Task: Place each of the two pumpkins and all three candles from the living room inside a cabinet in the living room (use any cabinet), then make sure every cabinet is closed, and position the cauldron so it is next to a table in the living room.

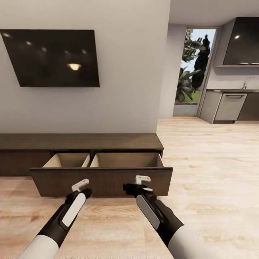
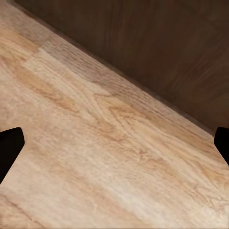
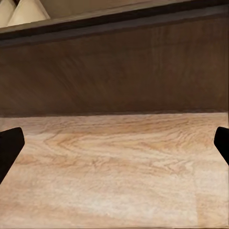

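The long dark-brown cabinet runs along the wall, with its right drawer pulled out toward me. The drawer's two pale compartments hold nothing in the part I can see. My left gripper and right gripper hover just in front of the drawer front, low over the wood floor. Both are open and hold nothing; the left wrist view has its fingers at the frame edges, and so does the right wrist view, which faces the drawer front. The pumpkins, candles, cauldron and table are out of view.
A dark TV hangs on the wall above the cabinet. To the right, bare wood floor leads to a kitchen with a dishwasher and a glass door. The open drawer juts out over the floor.
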{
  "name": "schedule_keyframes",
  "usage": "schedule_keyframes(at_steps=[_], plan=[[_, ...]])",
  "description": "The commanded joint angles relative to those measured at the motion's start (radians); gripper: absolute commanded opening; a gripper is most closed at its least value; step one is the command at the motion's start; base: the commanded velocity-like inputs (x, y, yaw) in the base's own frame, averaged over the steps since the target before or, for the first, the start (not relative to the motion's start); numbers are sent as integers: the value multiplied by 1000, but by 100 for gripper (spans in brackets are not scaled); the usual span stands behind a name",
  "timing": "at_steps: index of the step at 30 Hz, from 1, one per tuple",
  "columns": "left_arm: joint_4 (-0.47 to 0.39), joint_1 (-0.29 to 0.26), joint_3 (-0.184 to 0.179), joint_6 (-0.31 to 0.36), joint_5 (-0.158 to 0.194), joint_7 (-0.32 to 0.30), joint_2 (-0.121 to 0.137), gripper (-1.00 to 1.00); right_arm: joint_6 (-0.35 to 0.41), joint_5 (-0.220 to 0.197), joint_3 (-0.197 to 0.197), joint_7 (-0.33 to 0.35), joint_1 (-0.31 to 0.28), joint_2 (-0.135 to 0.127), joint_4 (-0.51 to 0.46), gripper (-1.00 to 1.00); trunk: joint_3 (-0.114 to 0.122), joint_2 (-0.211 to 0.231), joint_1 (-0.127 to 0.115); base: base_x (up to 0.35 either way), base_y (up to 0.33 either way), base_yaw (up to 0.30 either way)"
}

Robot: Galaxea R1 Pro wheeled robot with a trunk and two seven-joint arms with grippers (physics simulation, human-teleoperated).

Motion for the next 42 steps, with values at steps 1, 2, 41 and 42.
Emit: schedule_keyframes(at_steps=[1, 2, 41, 42], plan=[[0, -1, -4, -1, 4, 8, 2, 100, -9, -6, 3, -9, -1, 1, 20, 100, -5, -1, 0, 0, 0, 0], [1, -1, -4, -2, 4, 8, 2, 100, -15, -5, 4, -8, -1, 1, 32, 100, -9, -1, 1, 0, 0, 0], [121, 2, -134, -356, -118, 8, 1, 100, -526, -3, 157, -7, -1, -2, 168, 100, -160, -10, 18, 0, 0, 0], [121, 2, -137, -358, -118, 8, 1, 100, -529, -2, 157, -7, -1, -1, 171, 100, -164, -10, 19, 0, 0, 0]])
